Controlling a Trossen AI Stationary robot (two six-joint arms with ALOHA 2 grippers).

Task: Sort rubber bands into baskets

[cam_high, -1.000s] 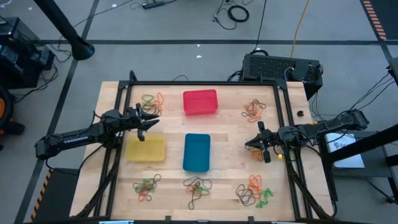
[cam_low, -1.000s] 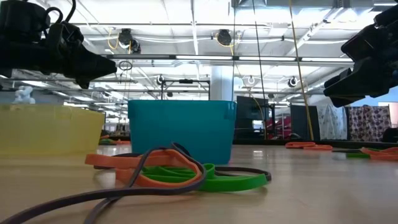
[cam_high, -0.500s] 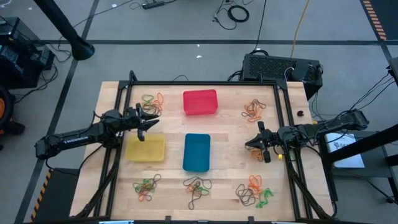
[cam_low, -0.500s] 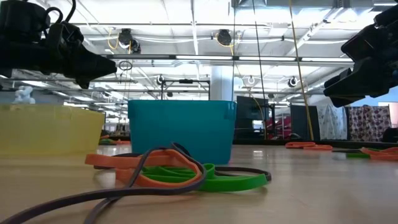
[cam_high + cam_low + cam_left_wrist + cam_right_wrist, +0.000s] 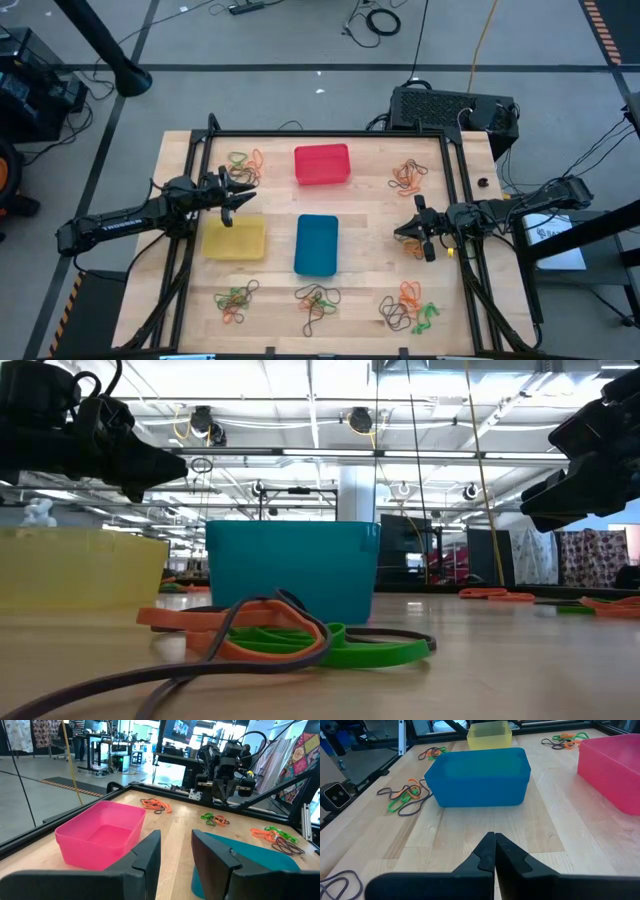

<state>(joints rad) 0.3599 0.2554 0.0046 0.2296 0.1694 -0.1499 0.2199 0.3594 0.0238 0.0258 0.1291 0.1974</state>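
Rubber bands [image 5: 317, 300] near blue basket [image 5: 317, 244]: light, floppy, tangled; pinch you one loop. Left gripper [image 5: 232, 196] parted, empty; right gripper [image 5: 408, 232] closed, empty.

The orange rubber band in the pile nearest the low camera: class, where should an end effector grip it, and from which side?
Grip the orange rubber band on its free left stretch, where it lies alone on the table; farther right a dark band crosses over it and a green band lies beside it. Come straight down from above, since it lies flat, one finger inside the loop if possible.
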